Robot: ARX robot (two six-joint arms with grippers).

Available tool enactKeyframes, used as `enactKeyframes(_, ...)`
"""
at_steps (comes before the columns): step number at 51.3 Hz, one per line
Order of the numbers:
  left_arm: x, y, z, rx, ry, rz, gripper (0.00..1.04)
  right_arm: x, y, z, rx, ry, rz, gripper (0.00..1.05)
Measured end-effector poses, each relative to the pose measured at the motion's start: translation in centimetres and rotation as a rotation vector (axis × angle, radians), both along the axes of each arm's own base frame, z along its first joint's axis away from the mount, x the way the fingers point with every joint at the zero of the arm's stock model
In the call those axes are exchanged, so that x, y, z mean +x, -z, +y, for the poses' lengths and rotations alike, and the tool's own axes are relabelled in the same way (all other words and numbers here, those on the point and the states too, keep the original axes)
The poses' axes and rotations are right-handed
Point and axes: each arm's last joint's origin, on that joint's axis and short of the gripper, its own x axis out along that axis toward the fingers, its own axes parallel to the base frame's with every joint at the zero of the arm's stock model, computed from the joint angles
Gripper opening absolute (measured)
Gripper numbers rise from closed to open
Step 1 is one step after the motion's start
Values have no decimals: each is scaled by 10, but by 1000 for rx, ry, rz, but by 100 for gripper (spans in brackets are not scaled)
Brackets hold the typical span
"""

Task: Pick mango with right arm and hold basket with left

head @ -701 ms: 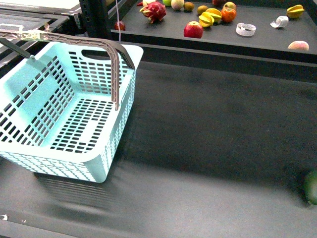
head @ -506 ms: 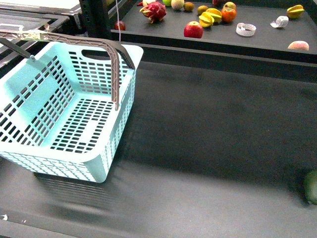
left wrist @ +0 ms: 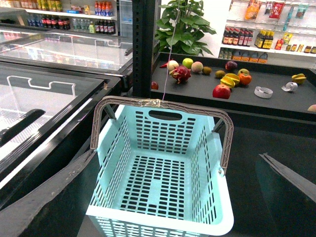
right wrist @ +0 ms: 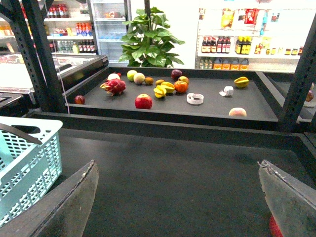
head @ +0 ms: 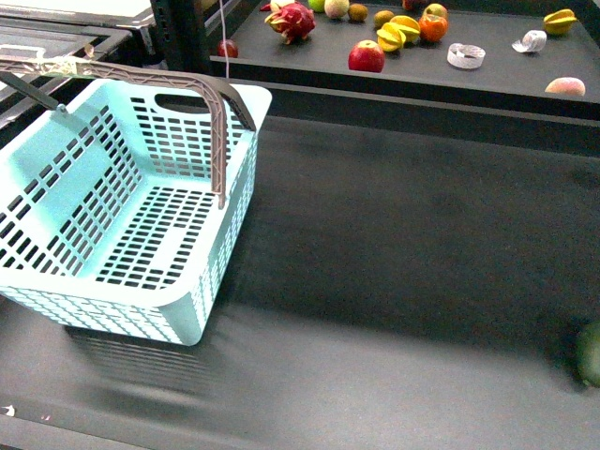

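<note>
The pale aqua basket (head: pixel 112 216) stands on the dark table at the left, empty, with its grey-brown handles (head: pixel 220 141) swung up. In the left wrist view the basket (left wrist: pixel 163 173) lies right under my open left gripper (left wrist: pixel 177 154), whose fingers (left wrist: pixel 44 197) stand wide on either side of it without touching. An oblong yellow-pink fruit that looks like the mango (head: pixel 564 86) lies on the back shelf at the far right. It shows as the mango (right wrist: pixel 237 112) far ahead of my open right gripper (right wrist: pixel 177 163), which holds nothing. Neither arm shows in the front view.
The raised back shelf (head: pixel 487 80) holds an apple (head: pixel 366 56), star fruits (head: pixel 389 37), a dragon fruit (head: pixel 292 21) and tape rolls (head: pixel 465 55). A dark green fruit (head: pixel 589 352) sits at the table's right edge. Something red (right wrist: pixel 274 227) shows beside the right finger.
</note>
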Motion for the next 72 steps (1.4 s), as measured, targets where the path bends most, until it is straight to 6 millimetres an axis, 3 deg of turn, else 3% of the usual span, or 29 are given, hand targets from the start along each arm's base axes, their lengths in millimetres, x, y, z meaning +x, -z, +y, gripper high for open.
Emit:
enactKeyframes(3, 1, 0, 0, -10, -41, -12, 99, 0, 0, 0, 0, 0, 0, 97)
enactKeyframes(8, 7, -13, -6, -128, -298, -168, 99, 0, 0, 0, 0, 0, 0, 97)
enactKeyframes(13, 21, -14, -10, -236, -417, -147, 99, 0, 0, 0, 0, 0, 0, 97)
enactKeyframes(21, 51, 6, -12, -329, -404, 34, 99, 0, 0, 0, 0, 0, 0, 97)
enactKeyframes(30, 104, 5, -18, -498, -355, 107, 99, 0, 0, 0, 0, 0, 0, 97)
enactKeyframes(51, 225, 38, -30, -802, -331, 283, 99, 0, 0, 0, 0, 0, 0, 97)
enactKeyframes(60, 263, 43, -38, -832, -309, 302, 99, 0, 0, 0, 0, 0, 0, 97)
enactKeyframes(72, 300, 51, -42, -862, -306, 321, 99, 0, 0, 0, 0, 0, 0, 97)
